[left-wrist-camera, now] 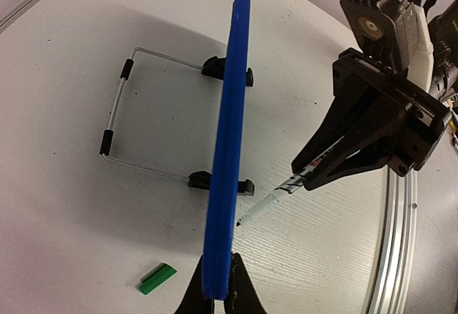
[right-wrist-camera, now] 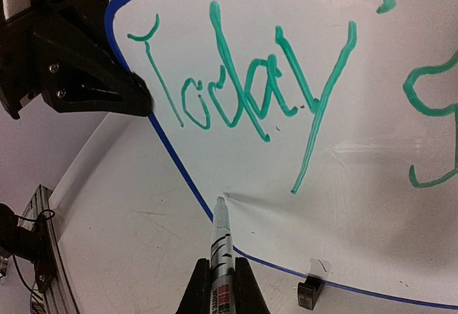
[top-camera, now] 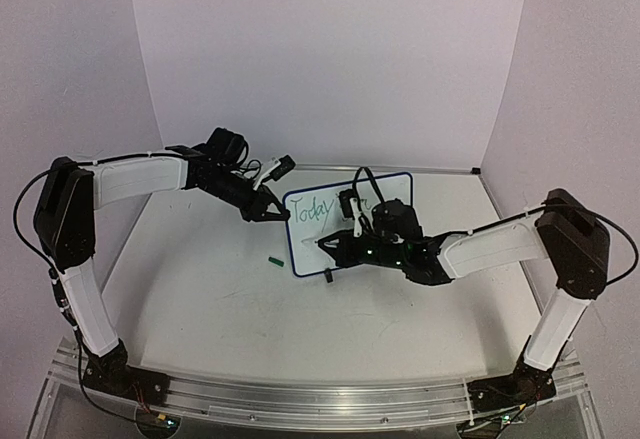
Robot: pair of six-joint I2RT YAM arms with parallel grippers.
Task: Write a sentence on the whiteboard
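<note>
Where: the board [top-camera: 303, 247] stands upright mid-table on wire feet [left-wrist-camera: 118, 124]. The sentence [right-wrist-camera: 243, 92] so far reads "Today's" in green.
Left: I have the left gripper [left-wrist-camera: 215, 301] pinching the board's left rim.
Right: the right gripper [right-wrist-camera: 222, 285] is clamped on the marker [right-wrist-camera: 220, 232], with the tip low on the board under "Today".
Handling: I judge the board light, stiff and tippy. Brace it at the rim and press gently.

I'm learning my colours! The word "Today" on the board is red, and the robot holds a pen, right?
Not red. The word on the board is green, as the right wrist view shows. The right gripper does hold a pen.
</note>
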